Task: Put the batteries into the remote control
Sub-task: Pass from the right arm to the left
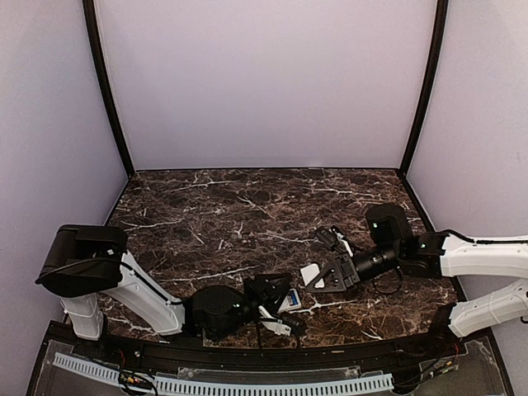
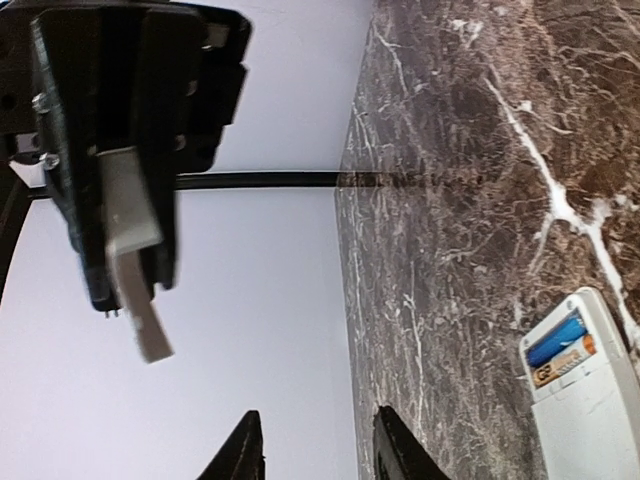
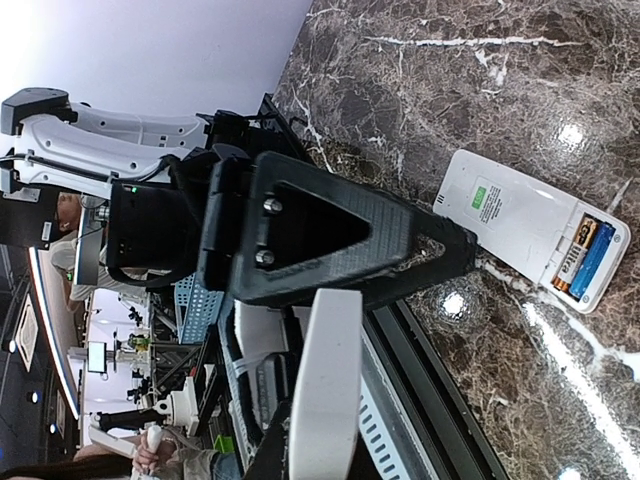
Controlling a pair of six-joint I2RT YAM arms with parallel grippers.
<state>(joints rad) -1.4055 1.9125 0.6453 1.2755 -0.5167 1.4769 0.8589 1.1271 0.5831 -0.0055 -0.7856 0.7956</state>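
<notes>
The white remote control [image 3: 520, 220] lies back up on the marble near the front edge, its green mark showing and its battery bay uncovered. Two batteries sit side by side in the bay: a blue one [image 3: 593, 260] and one showing a gold label [image 3: 571, 256]. The left wrist view also shows the remote control [image 2: 590, 400] and the blue cell [image 2: 556, 340]. My left gripper [image 2: 320, 445] is open and empty just left of the remote, its black fingers [image 3: 330, 235] near it. My right gripper [image 1: 326, 276] is shut on a white battery cover [image 3: 325, 390], held above the table right of the remote [image 1: 290, 299].
A black rail [image 1: 247, 356] and a perforated white cable tray [image 1: 231, 384] run along the near edge. Lilac walls [image 1: 264, 82] with black corner posts close the back and sides. A person and workshop clutter [image 3: 70, 250] show beyond the front edge.
</notes>
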